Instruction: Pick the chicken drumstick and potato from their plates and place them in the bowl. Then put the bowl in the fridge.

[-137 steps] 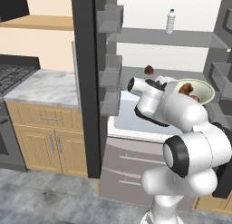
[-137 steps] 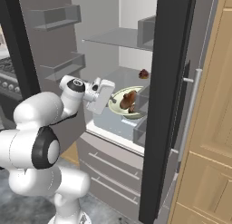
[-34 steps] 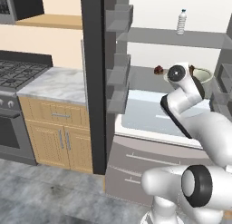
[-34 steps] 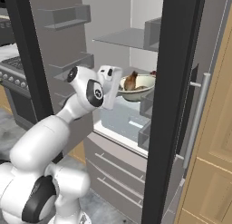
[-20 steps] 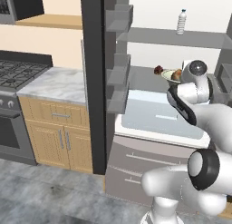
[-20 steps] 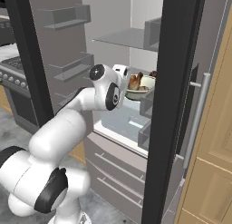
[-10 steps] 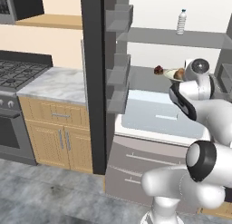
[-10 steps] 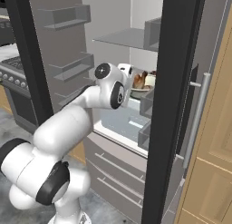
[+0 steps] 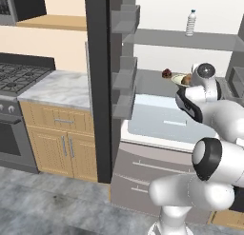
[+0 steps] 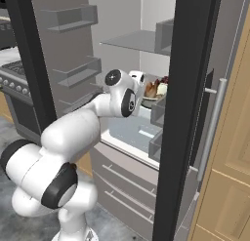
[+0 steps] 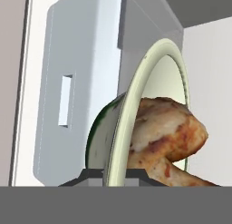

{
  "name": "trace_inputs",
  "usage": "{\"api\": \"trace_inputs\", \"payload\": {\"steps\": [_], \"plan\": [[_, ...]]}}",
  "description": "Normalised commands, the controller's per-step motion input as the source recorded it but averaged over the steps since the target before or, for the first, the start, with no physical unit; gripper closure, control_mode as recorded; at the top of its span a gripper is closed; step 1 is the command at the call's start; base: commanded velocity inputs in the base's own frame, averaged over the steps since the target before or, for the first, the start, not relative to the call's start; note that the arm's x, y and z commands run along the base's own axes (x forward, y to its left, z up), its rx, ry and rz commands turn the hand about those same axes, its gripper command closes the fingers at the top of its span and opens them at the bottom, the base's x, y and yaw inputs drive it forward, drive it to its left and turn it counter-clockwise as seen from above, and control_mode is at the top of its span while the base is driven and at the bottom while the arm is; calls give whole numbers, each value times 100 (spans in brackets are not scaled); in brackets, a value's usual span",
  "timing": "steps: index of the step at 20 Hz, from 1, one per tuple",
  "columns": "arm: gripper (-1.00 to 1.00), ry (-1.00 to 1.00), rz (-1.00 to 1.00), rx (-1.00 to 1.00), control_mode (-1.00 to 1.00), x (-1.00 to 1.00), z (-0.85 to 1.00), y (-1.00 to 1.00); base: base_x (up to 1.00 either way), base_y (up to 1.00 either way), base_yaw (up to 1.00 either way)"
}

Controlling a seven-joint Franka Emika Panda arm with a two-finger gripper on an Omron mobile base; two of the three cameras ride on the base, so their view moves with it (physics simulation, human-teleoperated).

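Bowl (image 11: 136,105) first: it sat clamped in my gripper (image 11: 114,172), whose jaws were pinched nearly together on its thin rim, one finger tip on the green outer wall and the other just inside. Seen from my hand, the bowl stood edge-on, its pale cream rim curving up and away from me. The chicken drumstick (image 11: 167,137) lay inside it, golden-brown and lumpy, resting against the inner wall close to my finger tips. I could not make out the potato from there; from the right base view, brown food (image 10: 152,89) showed above the bowl's rim, but it was too small for me to tell the pieces apart.

My arm (image 9: 209,110) reached forward into the open fridge (image 9: 162,86), and the bowl (image 9: 180,79) was at the level of the grey middle shelf, over its right part, whether touching it I could not tell. A small dark lump (image 9: 166,73) sat on that shelf just left of the bowl. Below the shelf was the white crisper drawer (image 9: 159,120), with grey drawers under it. On the upper shelf, far at the back, stood a water bottle (image 9: 190,23). Left of the fridge ran a marble counter (image 9: 57,86) over wooden cabinets, with a stove (image 9: 19,77) further left.
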Motion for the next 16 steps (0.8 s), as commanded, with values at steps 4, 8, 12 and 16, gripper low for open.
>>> {"api": "trace_inputs", "payload": {"steps": [4,8,12,16], "plan": [[100,-1,-12,1,-100,20,-24,0,0,0,0],[100,-1,-11,0,-100,24,-23,0,0,0,0],[100,0,-5,5,-100,26,-27,-1,0,0,0],[100,0,0,7,-100,30,-15,-6,0,0,0]]}}
